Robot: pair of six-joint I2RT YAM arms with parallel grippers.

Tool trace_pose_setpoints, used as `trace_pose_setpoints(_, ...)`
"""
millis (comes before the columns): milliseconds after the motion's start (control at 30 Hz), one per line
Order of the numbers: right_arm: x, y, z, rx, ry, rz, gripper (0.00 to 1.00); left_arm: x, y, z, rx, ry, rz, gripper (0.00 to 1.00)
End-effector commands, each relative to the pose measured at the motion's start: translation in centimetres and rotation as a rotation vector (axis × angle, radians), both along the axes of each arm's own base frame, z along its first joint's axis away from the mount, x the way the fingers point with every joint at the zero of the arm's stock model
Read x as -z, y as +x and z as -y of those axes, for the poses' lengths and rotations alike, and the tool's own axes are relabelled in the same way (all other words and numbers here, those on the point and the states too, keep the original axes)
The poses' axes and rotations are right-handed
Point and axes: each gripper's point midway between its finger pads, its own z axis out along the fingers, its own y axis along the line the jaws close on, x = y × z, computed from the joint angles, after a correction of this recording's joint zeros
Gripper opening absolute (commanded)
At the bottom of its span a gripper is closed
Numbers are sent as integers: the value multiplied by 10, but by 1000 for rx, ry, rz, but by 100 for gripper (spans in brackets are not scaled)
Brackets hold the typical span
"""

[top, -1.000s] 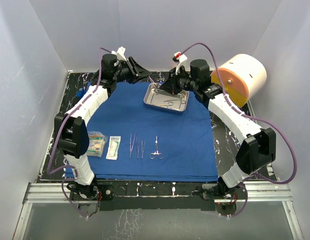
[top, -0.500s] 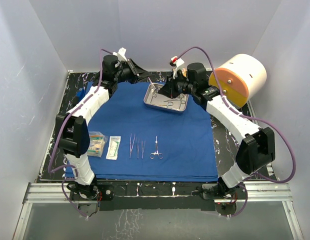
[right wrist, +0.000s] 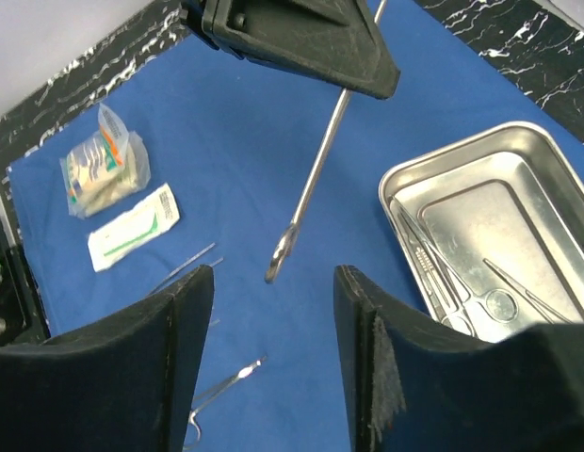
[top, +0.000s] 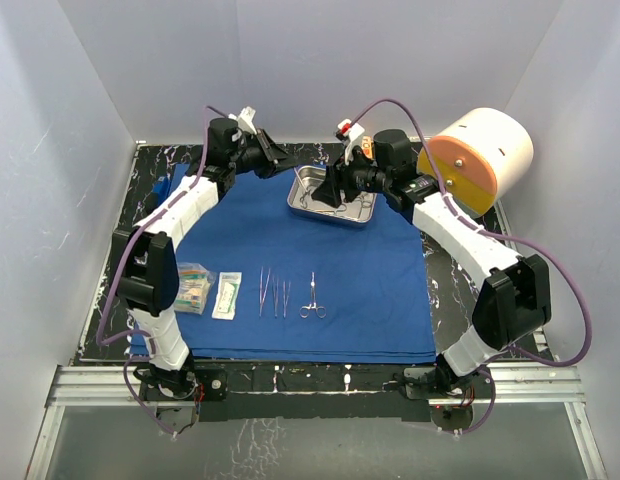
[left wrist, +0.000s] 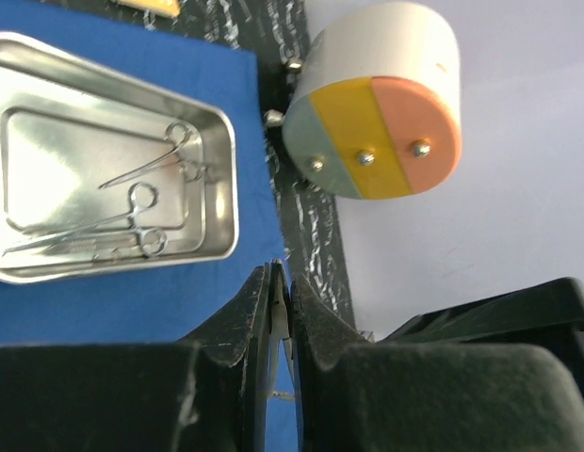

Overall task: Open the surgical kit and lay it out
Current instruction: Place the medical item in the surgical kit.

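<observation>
The blue cloth (top: 370, 290) lies spread over the table with the steel tray (top: 330, 217) at its far edge. In the left wrist view two ring-handled clamps (left wrist: 132, 202) lie in the tray (left wrist: 231, 188). My left gripper (top: 286, 160) hangs left of the tray, shut on a slender steel instrument (right wrist: 316, 179) that slants down from it. My right gripper (right wrist: 273, 301) stands open just right of the instrument's free end, over the tray's left end, touching nothing. Forceps (top: 273, 293), a clamp (top: 312, 298) and two packets (top: 193, 287) (top: 227, 295) lie in a row near the front.
A big white-and-orange cylinder (top: 480, 155) lies at the back right, off the cloth. Black marbled tabletop (top: 455, 290) shows around the cloth, and white walls close in the left, right and back sides.
My right gripper has opened and let go of the steel instrument. My left gripper has shut on it and now holds it alone.
</observation>
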Motion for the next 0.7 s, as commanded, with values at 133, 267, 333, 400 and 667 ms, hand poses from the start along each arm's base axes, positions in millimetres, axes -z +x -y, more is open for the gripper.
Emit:
trace_pose_setpoints(133,-23,-23,26,-61,-73,138,61,12,-53,-11,92,197,-11,0)
trace_pose_setpoints(267,-27,-25,50,-25,-100,174,62,38,-90,-3,150,353,-60,0)
trace_pose_setpoints(333,-22,-18,65,20,-127,175,63,52,-111,1,169,422,-75,0)
trace_pose_setpoints(400,-13,-10,83,70,-158,157,63,64,-130,6,190,471,-86,0)
trace_pose_setpoints(667,49,6,153,222,-210,20,60,126,-188,26,296,594,-177,0)
